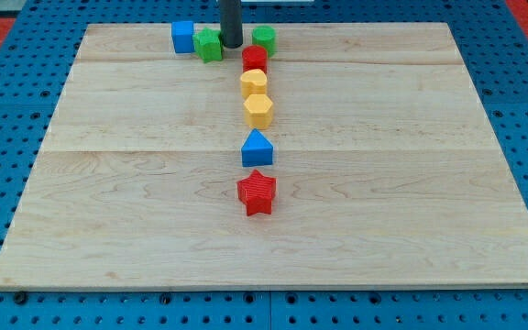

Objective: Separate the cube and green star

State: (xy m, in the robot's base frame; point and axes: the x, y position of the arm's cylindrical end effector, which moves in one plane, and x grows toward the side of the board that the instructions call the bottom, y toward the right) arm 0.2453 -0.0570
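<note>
Camera view, and the arm comes straight down from the view's top as a dark upright rod, only its lower stretch showing. My tip [232, 45] sits on the desk [411, 211] near its top edge, planted between the green star [209, 45] on the view's left and a green cylinder [264, 38] on the view's right. It looks just beside the star, perhaps touching it; I cannot tell for certain. This tool is a plain rod with nothing that opens or closes, so it grips nothing and carries nothing.

The blue cube [183, 37] stands at the star's left, the two pressed together or very nearly so, both up near the desk's top edge.

Now the count. Eight blocks in all. Two green: the star and the cylinder. Two blue: the cube, and a blue house-shaped block [258, 149] lower down the middle. Two red: a red cylinder [254, 60] just below my tip and to its right, and a red star [257, 193] lowest of the lot. Two yellow: a yellow block [254, 82] touching the red cylinder, and a yellow hexagon [258, 111] right under it.
</note>
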